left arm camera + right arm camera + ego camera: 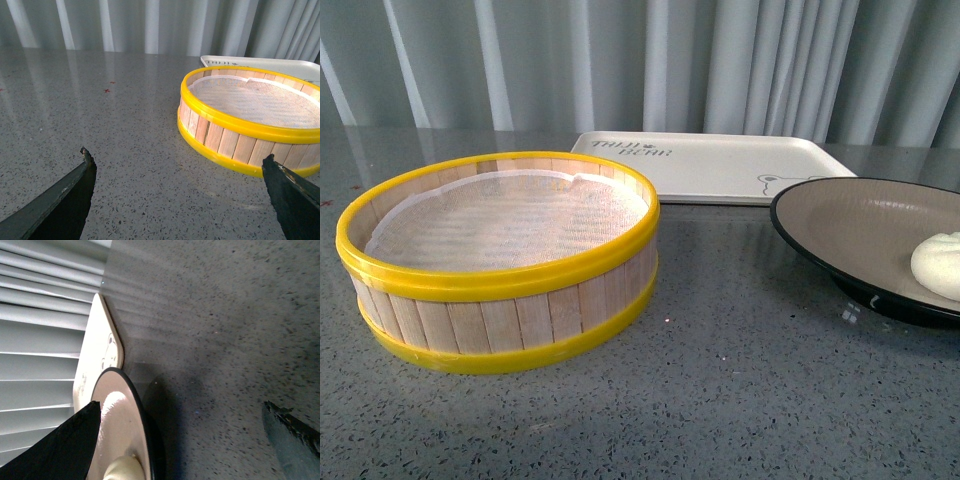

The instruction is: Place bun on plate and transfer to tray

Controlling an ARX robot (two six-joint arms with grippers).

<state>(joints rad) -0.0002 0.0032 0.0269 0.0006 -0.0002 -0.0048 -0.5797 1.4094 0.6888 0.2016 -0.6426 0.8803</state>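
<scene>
Nearest, on the grey countertop (720, 400), the left gripper (177, 157) hovers with its jaws wide apart and nothing between them. It is on the far side of the steamer basket (500, 260) from the plate (790, 240), so it looks parked out of the way. The basket, lined with white cloth and empty, stands just left of the plate.

The bun (940, 262) sits inside the plate toward its right side, so I judge the first half of the task done.

The right gripper (192, 435) is also spread. The plate's black rim lies between its jaws, close beside one finger, likely lined up to grasp the rim; contact cannot be told. The bun lies just past that finger.

Behind the plate waits the tray (720, 165), then the curtain (720, 60).
</scene>
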